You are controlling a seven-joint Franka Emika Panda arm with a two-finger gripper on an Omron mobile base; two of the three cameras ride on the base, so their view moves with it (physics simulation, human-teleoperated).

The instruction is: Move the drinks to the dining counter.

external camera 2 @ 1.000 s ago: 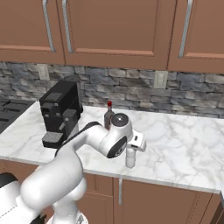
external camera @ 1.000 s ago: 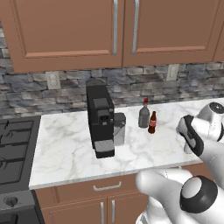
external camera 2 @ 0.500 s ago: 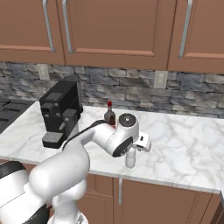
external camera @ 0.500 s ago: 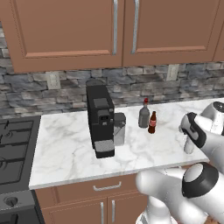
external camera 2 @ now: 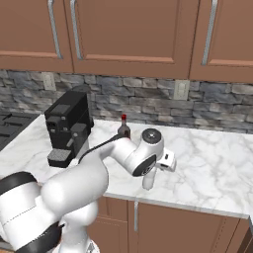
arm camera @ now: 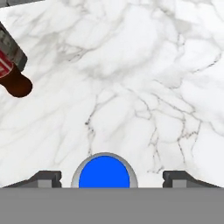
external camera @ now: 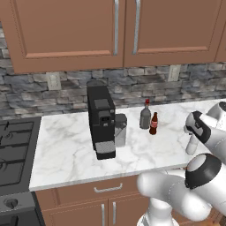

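The gripper (arm camera: pixel 105 178) has been lowered over the blue-capped bottle (arm camera: pixel 104 172) (tilting on the counter (external camera: pixel 70 150) near its front edge), jaws apparently still apart astride it, for grasping.

You have the coffee machine (external camera: pixel 102 121) standing on the worktop (external camera: pixel 70 150), left of centre, with the stove (external camera: pixel 13 145) further left off the worktop's end. Right of the machine, toward the far wall, the squat bottle (external camera: pixel 145 115) and the cola bottle (external camera: pixel 153 123) stand just beside each other, cola nearer and to the right. Well to their right, near the front edge, the capped bottle (external camera: pixel 192 144) tilts between the fingers of the gripper (arm camera: pixel 105 178). Cupboards (external camera: pixel 128 31) hang above.
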